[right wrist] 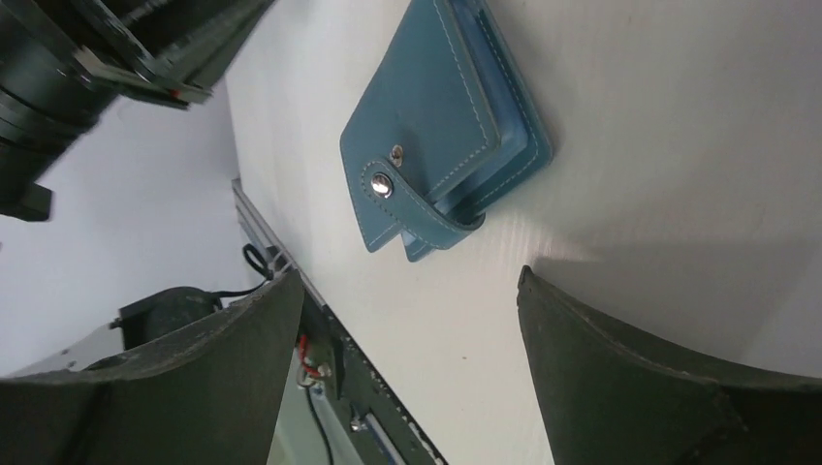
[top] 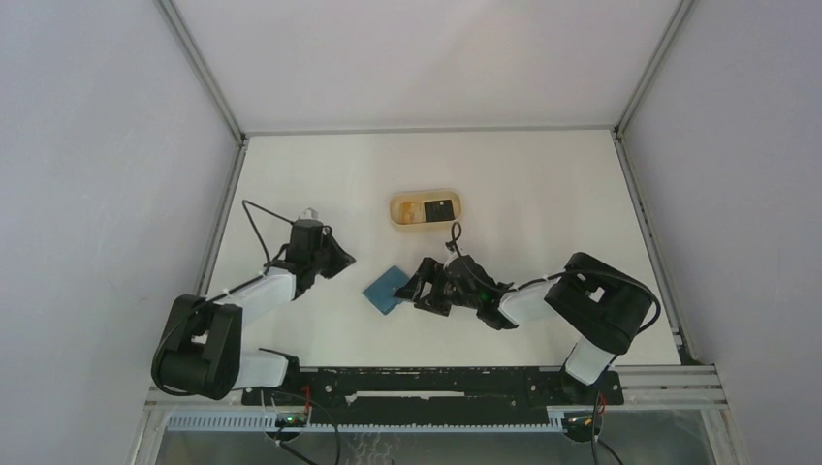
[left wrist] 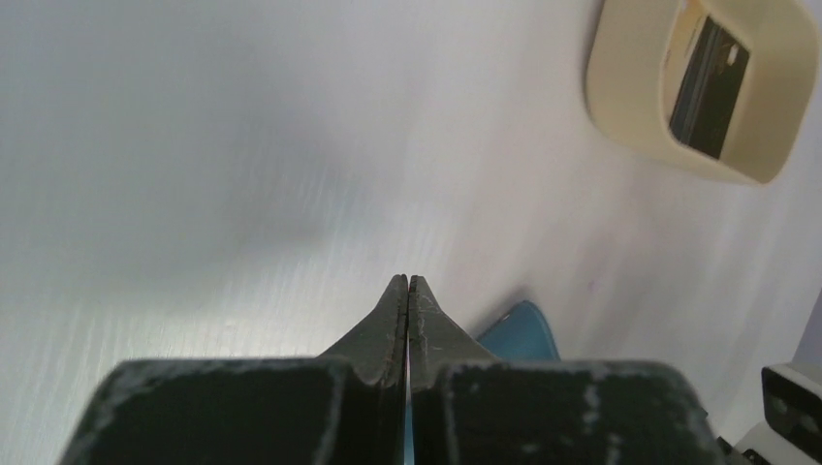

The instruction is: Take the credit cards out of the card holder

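Right wrist view: card holder [right wrist: 436,107] with snap tab [right wrist: 417,208], just beyond open right jaws; left wrist view: closed left jaws, black credit card [left wrist: 715,92] in tan tray [left wrist: 620,97].

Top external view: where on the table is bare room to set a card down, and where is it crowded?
Free: the wide table patch between the tan tray, the right rail and the right arm; also the far strip behind the tray. Crowded: the near middle, where the card holder lies between the left end effector and right end effector.
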You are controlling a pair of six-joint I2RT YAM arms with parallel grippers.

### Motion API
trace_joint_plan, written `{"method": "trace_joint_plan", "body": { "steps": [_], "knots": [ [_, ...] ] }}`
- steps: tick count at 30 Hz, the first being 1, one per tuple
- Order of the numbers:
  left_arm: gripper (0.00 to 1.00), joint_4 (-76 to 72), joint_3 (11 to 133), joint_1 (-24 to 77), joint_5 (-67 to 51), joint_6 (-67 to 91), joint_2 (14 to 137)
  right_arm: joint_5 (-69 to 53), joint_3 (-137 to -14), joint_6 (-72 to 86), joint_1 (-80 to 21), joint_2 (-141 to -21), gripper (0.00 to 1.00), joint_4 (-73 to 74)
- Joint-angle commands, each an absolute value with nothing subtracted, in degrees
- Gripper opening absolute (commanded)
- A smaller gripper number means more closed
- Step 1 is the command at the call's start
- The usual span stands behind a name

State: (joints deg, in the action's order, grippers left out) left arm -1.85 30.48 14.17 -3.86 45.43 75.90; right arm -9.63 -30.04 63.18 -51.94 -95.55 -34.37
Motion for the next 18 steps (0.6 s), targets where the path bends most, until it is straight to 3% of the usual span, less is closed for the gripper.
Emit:
{"method": "trace_joint_plan", "body": {
  "steps": [1, 9, 18],
  "knots": [
    [0.02, -5.0, 27.4, 16.2, -5.6, 43.7, 73.9, -10.8, -26.9, 73.0, -52.5, -97.7, 0.9, -42.7],
    [0.01, -8.4, 24.0, 19.6, -5.6, 45.1, 77.2, -12.3, -23.5, 80.9, -52.2, -105.2, 0.86, -57.1],
    [0.01, -9.9, 21.4, 23.0, -4.8, 47.7, 76.5, -14.5, -23.3, 79.5, -49.2, -110.5, 0.79, -65.8]
  ]
}}
